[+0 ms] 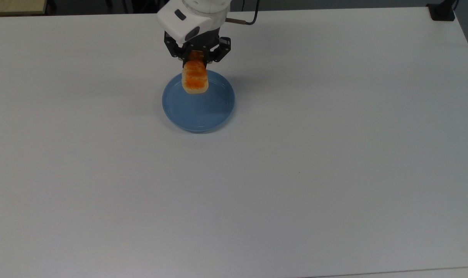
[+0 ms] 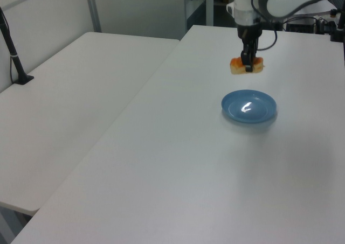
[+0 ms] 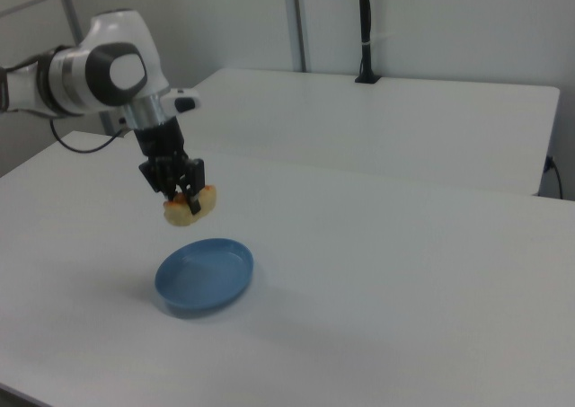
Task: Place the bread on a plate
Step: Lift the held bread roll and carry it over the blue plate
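In the top view, the black fingers (image 1: 195, 58) are clamped across the middle of the small oblong orange-glazed bread (image 1: 195, 79), which juts out from them over the round light-blue plate's (image 1: 214, 112) near rim.

In the left view the bread (image 2: 247, 65) hangs clear above the plate (image 2: 264, 114).

In the right view it hangs beyond the plate's (image 3: 193, 295) edge. Released now, it could strike the rim and tumble onto the white bench (image 3: 404, 281).

arm: reaching out, raised off the table | hand (image 3: 186, 201): pointing down | fingers: clamped on a load
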Robot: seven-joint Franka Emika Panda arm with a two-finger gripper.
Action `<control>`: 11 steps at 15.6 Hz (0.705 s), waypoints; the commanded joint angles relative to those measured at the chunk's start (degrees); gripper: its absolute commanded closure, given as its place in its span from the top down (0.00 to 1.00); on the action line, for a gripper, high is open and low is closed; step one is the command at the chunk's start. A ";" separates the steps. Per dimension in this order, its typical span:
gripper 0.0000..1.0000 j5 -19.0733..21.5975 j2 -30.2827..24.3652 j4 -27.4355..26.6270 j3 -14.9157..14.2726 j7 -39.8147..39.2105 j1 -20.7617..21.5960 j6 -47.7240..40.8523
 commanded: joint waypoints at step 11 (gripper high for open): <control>0.46 -2.20 0.34 -12.00 -0.48 6.32 1.43 14.74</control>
